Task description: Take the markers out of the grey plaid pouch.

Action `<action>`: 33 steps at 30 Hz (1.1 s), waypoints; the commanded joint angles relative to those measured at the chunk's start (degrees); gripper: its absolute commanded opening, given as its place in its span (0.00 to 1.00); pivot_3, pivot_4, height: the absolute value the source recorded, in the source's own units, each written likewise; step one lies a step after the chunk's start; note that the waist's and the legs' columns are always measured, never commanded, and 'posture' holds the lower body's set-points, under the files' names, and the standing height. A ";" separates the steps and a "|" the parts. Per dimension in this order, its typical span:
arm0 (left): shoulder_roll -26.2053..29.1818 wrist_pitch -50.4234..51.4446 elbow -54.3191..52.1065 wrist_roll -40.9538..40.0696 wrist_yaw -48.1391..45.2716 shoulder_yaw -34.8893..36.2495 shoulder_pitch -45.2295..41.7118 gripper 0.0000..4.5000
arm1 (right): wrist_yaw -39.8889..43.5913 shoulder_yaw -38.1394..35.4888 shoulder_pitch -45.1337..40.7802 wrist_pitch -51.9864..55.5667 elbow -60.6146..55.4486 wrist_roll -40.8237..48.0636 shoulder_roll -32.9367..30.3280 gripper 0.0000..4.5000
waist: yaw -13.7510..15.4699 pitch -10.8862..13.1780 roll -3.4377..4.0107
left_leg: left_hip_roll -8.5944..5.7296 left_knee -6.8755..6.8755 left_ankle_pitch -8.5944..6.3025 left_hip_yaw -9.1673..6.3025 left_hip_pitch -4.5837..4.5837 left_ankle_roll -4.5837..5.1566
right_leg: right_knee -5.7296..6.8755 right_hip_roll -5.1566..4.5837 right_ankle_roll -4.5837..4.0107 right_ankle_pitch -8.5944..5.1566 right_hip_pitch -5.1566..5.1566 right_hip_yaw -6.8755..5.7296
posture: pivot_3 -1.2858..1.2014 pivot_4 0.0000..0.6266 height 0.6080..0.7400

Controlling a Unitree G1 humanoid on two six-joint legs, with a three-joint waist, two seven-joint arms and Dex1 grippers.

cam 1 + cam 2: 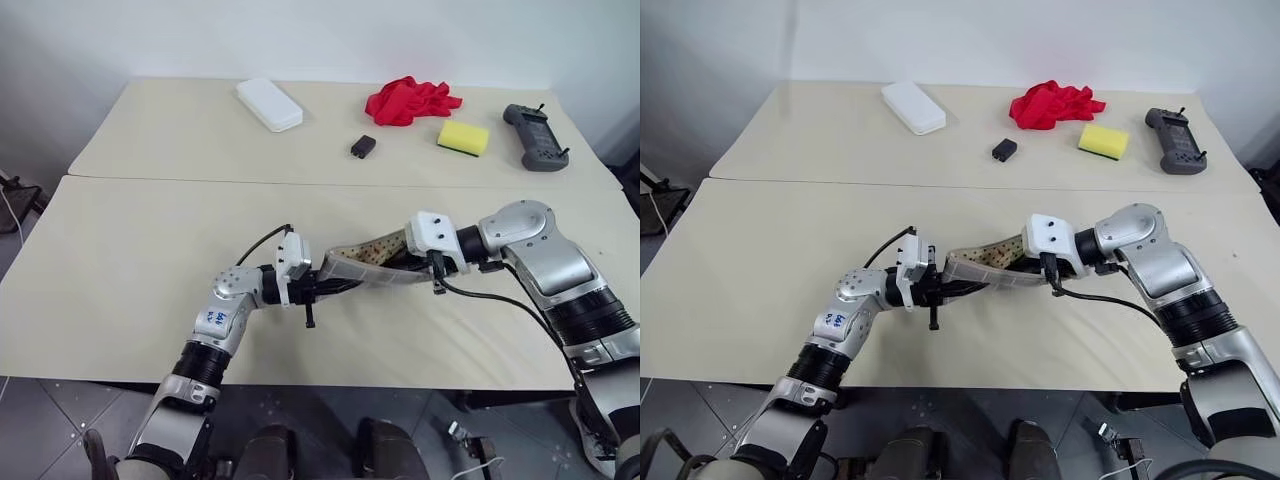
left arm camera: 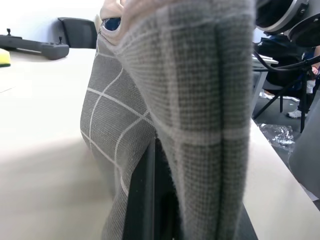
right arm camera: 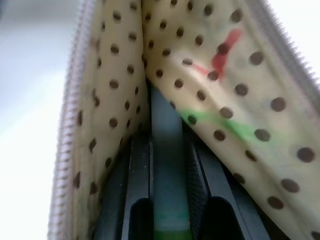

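L jaws clamp pouch [image 1: 365, 262]; R wrist view: R jaws pinch green-ended marker [image 3: 167, 165] inside.

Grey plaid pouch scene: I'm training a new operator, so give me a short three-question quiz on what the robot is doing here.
1. True or false: the grey plaid pouch lies flat on the table.
2. Which gripper reaches into the pouch's dotted lining?
A. left gripper
B. right gripper
C. neither
3. Fill in: the marker between the right jaws has a ____ end.

Key
1. False: it is held up between both grippers.
2. B; the left gripper is shut on the pouch's outer fabric.
3. Green.
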 commanded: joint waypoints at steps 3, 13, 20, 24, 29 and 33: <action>2.83 1.93 1.00 0.58 -2.59 -0.27 3.22 0.00 | -2.41 -3.50 -2.57 -14.38 -4.63 -10.66 -5.17 0.10 | -0.08 0.00 0.01 | -0.03 -0.02 0.00 0.03 0.00 0.00 | -0.01 -0.01 0.00 0.00 -0.01 0.02 | 0.52 0.24 1.00; -0.28 10.93 -1.19 -5.90 -1.71 2.31 0.86 0.00 | 5.33 1.31 4.43 -8.73 -7.88 -13.19 -6.20 0.10 | 0.55 0.01 0.00 | -0.03 0.02 0.00 0.03 0.00 0.00 | 0.00 -0.01 0.01 0.00 0.01 0.02 | 0.52 0.24 1.00; -4.77 30.98 -3.73 -20.84 6.69 12.07 -5.83 0.00 | 4.92 3.54 2.29 -8.29 -1.52 -15.66 -2.53 0.10 | 0.79 0.01 -0.01 | 0.00 0.06 0.00 -0.05 0.01 0.01 | 0.04 0.00 0.01 0.00 0.03 0.03 | 0.52 0.24 1.00; -5.43 50.12 0.55 -30.59 16.10 19.24 -10.58 0.00 | 7.13 4.80 1.86 -12.85 2.50 -16.42 -1.02 0.10 | 0.65 0.01 -0.01 | 0.00 0.04 0.00 -0.17 0.02 0.01 | 0.04 0.00 0.01 0.00 0.03 0.03 | 0.52 0.24 1.00; -4.51 55.16 1.35 -29.05 21.09 19.30 -11.00 0.00 | 6.46 3.54 -0.01 -20.06 4.36 -16.92 -0.18 0.10 | 0.50 0.01 -0.01 | -0.02 0.04 0.01 -0.22 0.07 0.00 | 0.04 0.00 0.01 0.00 0.08 0.05 | 0.52 0.24 1.00; -3.48 60.13 0.34 -28.79 23.24 18.10 -9.23 0.00 | 4.05 -0.15 -1.32 -27.46 3.38 -14.43 1.29 0.10 | -0.17 0.01 -0.01 | 0.00 0.03 0.03 -0.28 0.08 -0.04 | 0.04 0.02 0.01 0.00 0.08 0.05 | 0.52 0.24 1.00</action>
